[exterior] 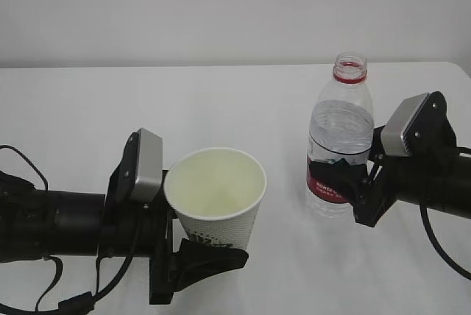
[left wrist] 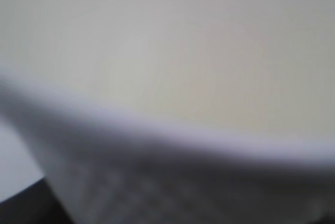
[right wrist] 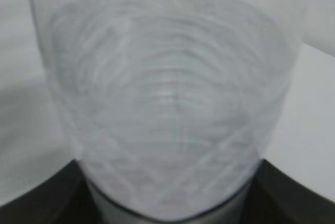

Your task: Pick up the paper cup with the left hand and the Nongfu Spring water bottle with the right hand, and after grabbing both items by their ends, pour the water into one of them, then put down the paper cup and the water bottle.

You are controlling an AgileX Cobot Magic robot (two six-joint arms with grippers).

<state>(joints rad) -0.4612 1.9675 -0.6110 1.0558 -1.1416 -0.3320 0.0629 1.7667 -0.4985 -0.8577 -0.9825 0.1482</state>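
Holding both items w/ nothing poured yet, as far as I can judge: that's where the risk sits.

Table [exterior: 243, 94]: white, bare around both items, so any spill spreads freely.

Right hand [exterior: 358, 182] has its jaws pinched on the bottle [exterior: 339, 142] around the label, roughly mid-body. Bottle stands upright, cap off, red neck ring showing, right of centre on or just above the table; contact w/ the surface isn't clear. Water [exterior: 338, 135] fills the body to about the shoulder. In the right wrist view the bottle [right wrist: 167, 109] fills the lens, too blurred to read finger placement. Risks: thin plastic may buckle under squeeze and push water out the open neck; a fast tilt w/ that much water would gush past the cup.

Left hand [exterior: 193, 255] grips the cup [exterior: 215, 197] low on its wall, jaws closed on it near the base. Cup is front-centre-left, well apart from the bottle, mouth up, leaning slightly. Inside looks cream and prob. empty, though hard to be sure. The left wrist view shows only the cup [left wrist: 157, 77] rim, blurred. Risks: paper wall could crush or slip once water adds weight; low grip leaves the top free to tip.

Biggest worry: mouth-to-rim alignment. The gap must close before tilting, or the stream misses.
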